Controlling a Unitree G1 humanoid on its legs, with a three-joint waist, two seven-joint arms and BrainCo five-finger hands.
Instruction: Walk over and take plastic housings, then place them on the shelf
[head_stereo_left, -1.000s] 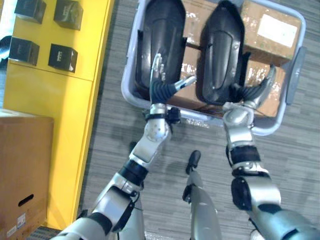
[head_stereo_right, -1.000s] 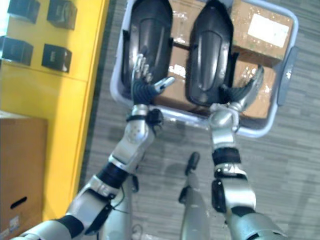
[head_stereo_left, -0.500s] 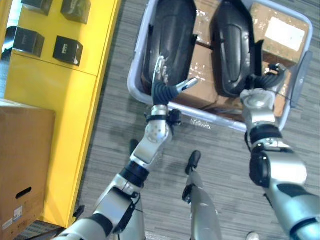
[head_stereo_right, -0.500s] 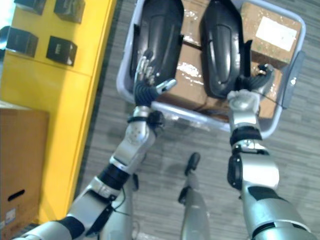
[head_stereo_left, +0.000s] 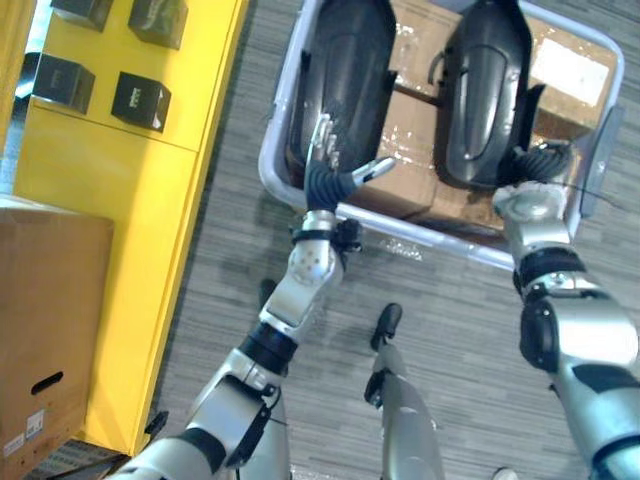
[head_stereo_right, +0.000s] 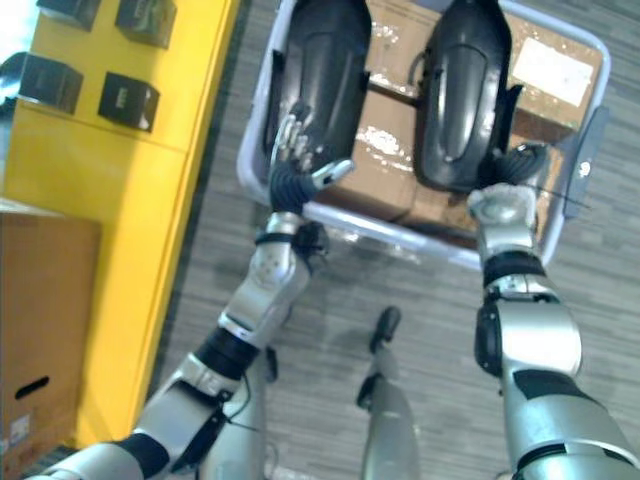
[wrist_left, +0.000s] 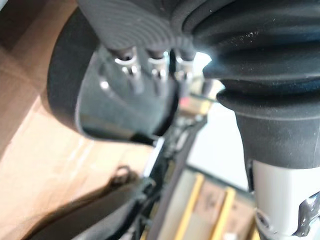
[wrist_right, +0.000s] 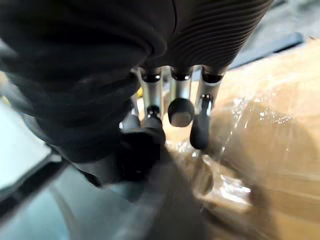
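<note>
Two black plastic housings lie side by side on cardboard boxes inside a pale grey bin (head_stereo_left: 430, 245). My left hand (head_stereo_left: 325, 170) rests against the near end of the left housing (head_stereo_left: 345, 70). It is open, with straight fingers (wrist_left: 150, 70) laid on the dark shell (wrist_left: 115, 110) and the thumb spread toward the boxes. My right hand (head_stereo_left: 535, 165) sits at the near right corner of the right housing (head_stereo_left: 485, 90). Its fingers (wrist_right: 175, 95) are curled round that housing's edge.
A yellow shelf (head_stereo_left: 120, 250) runs along the left, with small black boxes (head_stereo_left: 140, 100) on its top. A brown cardboard box (head_stereo_left: 50, 330) stands at the near left. Shiny wrapped cartons (head_stereo_left: 405, 160) fill the bin under the housings. Grey carpet lies between shelf and bin.
My right hand has moved to the right along the bin and curled its fingers on the right housing, which has shifted away from the left one. The left hand has stayed put. The camera shifted slightly.
</note>
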